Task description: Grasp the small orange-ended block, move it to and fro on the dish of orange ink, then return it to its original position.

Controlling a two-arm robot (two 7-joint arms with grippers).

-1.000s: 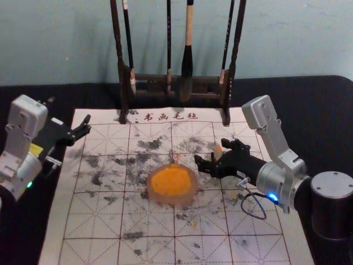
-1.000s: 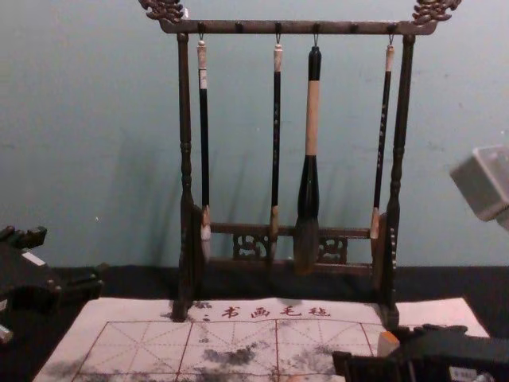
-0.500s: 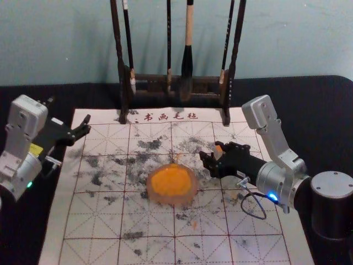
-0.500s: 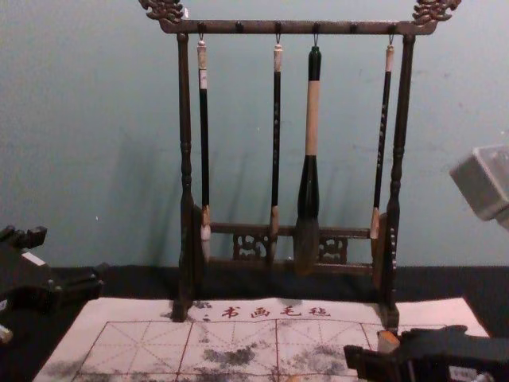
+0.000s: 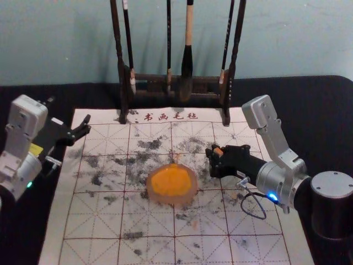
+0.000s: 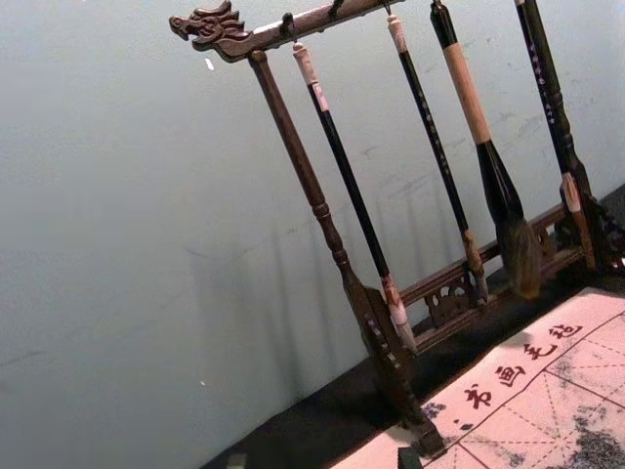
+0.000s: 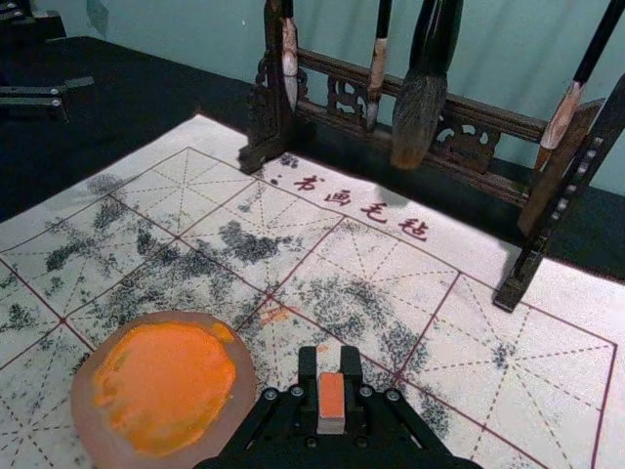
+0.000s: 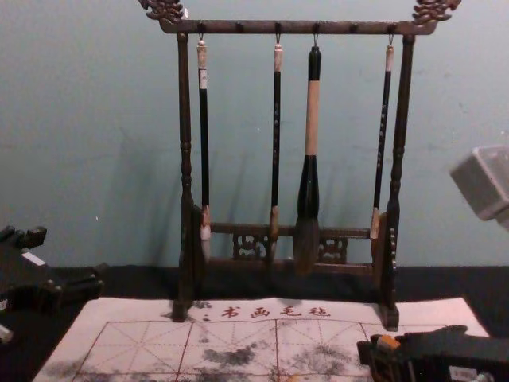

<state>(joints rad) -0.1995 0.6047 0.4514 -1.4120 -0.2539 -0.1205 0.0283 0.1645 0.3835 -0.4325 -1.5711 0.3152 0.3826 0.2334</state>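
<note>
My right gripper [image 7: 329, 376] pinches the orange-ended block [image 7: 331, 396] beside the ink dish [image 7: 246, 391]; off-centre pressure could twist it loose. Left gripper [image 5: 69, 109]: spread, near the calligraphy felt's [image 5: 60, 243] left edge.

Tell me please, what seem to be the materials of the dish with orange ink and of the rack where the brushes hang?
Dish: perhaps frosted plastic or glass, smooth and fairly matte; its pinkish rim looks cloudy, but ceramic remains possible.
Rack: most likely wood, stained dark brown with a soft sheen; the turned posts and carved panels suggest it.
</note>
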